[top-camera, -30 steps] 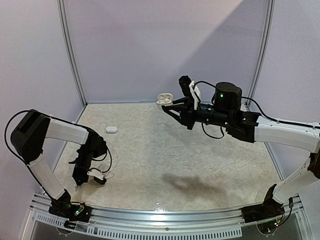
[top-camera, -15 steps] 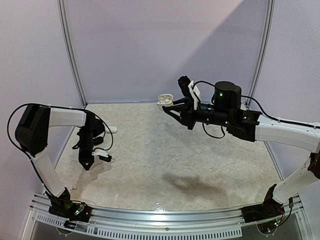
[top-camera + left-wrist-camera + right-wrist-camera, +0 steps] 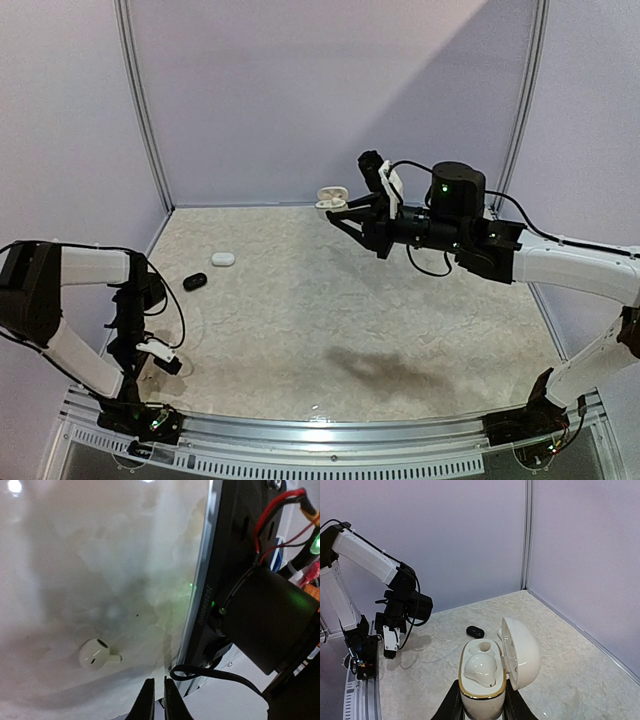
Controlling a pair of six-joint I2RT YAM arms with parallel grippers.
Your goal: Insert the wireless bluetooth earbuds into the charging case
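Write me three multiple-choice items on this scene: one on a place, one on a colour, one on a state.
1. Where is the open charging case?
A. Held in the right fingers, above the table.
B. Lying on the table.
C. Inside a box.

2. What colour is the loose earbud lying near the left fingers?
A. Black.
B. White.
C. Blue.

3. How are the left fingers?
A. Wide open.
B. Shut on an earbud.
C. Shut on nothing.

Key:
1 A, the right wrist view shows the fingers clamping its base.
2 B, it shows white in the left wrist view.
3 C, the tips nearly meet with nothing between them.
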